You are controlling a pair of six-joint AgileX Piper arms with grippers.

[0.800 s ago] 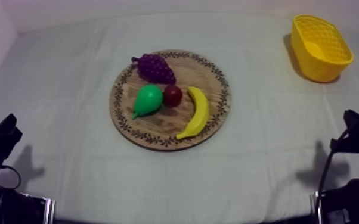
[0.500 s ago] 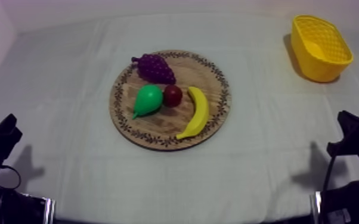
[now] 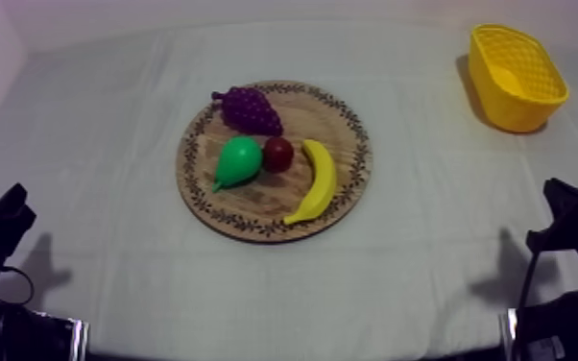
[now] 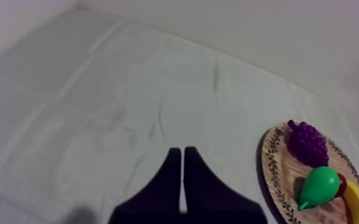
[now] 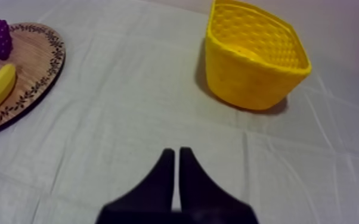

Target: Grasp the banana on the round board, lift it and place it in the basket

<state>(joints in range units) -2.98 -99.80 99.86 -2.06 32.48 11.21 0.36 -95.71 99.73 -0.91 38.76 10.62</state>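
The banana [image 3: 318, 180] lies flat on the right side of the round wooden board [image 3: 254, 206]. Its curve bows outward toward the patterned rim, and its lower tip reaches close to that rim. Its upper half sits just beside the small red fruit [image 3: 277, 154], which in turn is next to the pear [image 3: 236, 160]. The grapes [image 3: 248, 108] rest farther back on the board. The yellow basket [image 3: 504, 101] stands at the far right of the desk [image 3: 427, 250], well apart from the board and open side up.

Both arms are low at their own sides of the desk. The fingers of the left gripper [image 4: 179, 152] lie pressed together in a narrow wedge with nothing between them. The right gripper [image 5: 176, 152] looks the same, closed and empty, and it points at the bare cloth between the board and the basket.

The banana is a toy, so it is probably light and stiff, with a smooth skin that may slide between hard fingers. It should not crush under a firm squeeze, and it is not fragile. The best hold seems to be across its narrow width near the middle or slightly below. There the body is thickest and balanced, and the red fruit leaves more room for a finger on the inner side. A hold near either tapered tip would likely let it swing or slip out. The right arm is nearer to both the banana and the basket, so it looks like the one to use, and it must open first.
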